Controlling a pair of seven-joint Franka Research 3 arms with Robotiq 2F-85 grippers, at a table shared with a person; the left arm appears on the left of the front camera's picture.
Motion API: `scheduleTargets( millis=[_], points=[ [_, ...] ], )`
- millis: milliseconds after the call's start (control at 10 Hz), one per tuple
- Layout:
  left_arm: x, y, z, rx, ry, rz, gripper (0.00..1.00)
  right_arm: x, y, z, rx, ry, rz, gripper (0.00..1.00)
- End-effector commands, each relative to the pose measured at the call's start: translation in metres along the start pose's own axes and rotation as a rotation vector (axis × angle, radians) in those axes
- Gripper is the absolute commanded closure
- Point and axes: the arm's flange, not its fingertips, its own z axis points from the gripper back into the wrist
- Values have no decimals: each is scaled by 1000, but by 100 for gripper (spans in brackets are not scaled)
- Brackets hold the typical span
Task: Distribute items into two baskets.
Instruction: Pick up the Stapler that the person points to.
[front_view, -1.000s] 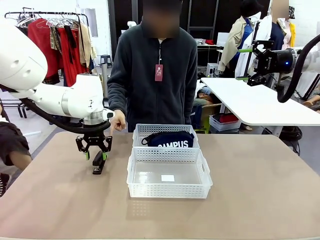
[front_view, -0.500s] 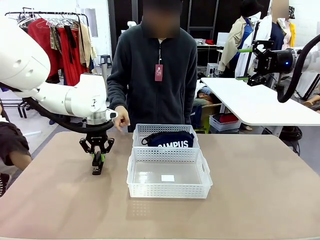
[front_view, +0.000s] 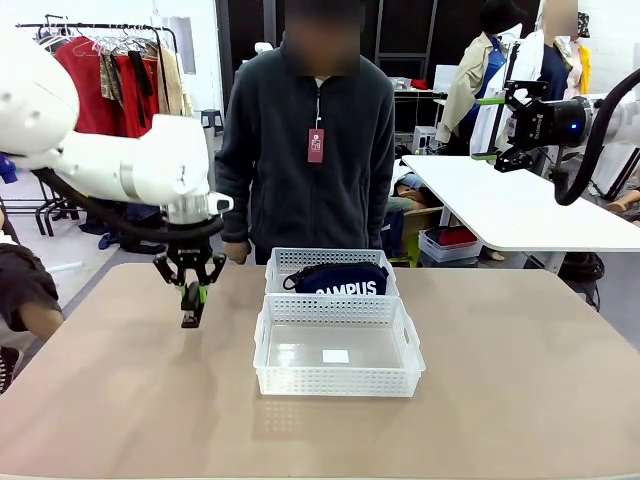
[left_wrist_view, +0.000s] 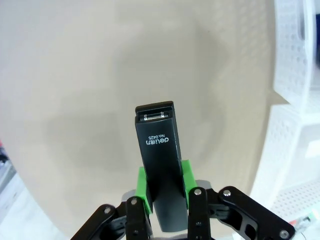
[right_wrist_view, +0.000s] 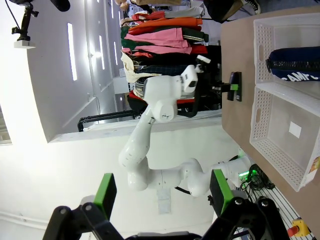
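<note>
— Where's the stapler (left_wrist_view: 159, 165)?
— The left gripper (front_view: 190, 300) pinches it between its green pads, at nine o'clock of the near basket (front_view: 336, 385). Its top reads "deli No.0425".
— And the pouch (front_view: 340, 278)?
— It lies in the far basket (front_view: 290, 258), "CAMPUS" showing. The right gripper (right_wrist_view: 162, 192) gapes wide, empty.

Reads "deli" and "No.0425" in white on top of the black stapler (left_wrist_view: 159, 165), upside down in the left wrist view. Spells "CAMPUS" in white capitals across the navy pouch (front_view: 345, 277) in the far basket (front_view: 285, 262), the letters' lower edge cut off by the rim in the front view; shows "CAMP" upright in the right wrist view. Bears no legible print on the white sticker (front_view: 336, 356) on the near basket's (front_view: 262, 340) floor, nor on the red tag (front_view: 318, 145) at the person's (front_view: 300, 200) chest: too small.
</note>
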Motion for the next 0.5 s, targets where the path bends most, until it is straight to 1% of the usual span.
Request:
scheduleTargets(
  millis=[0,100,200,300,400],
  points=[
    [-11,-1,51,0,4,30,100,0,4,-1,18,-2,-6,0],
    [-15,-2,77,11,1,11,100,0,4,-1,18,-2,-6,0],
    [-16,-3,102,38,-27,3,100,0,4,-1,18,-2,-6,0],
    [-11,2,132,60,-40,6,100,0,4,-1,18,-2,-6,0],
    [-13,0,156,43,-50,-6,100,0,4,-1,18,-2,-6,0]
  ],
)
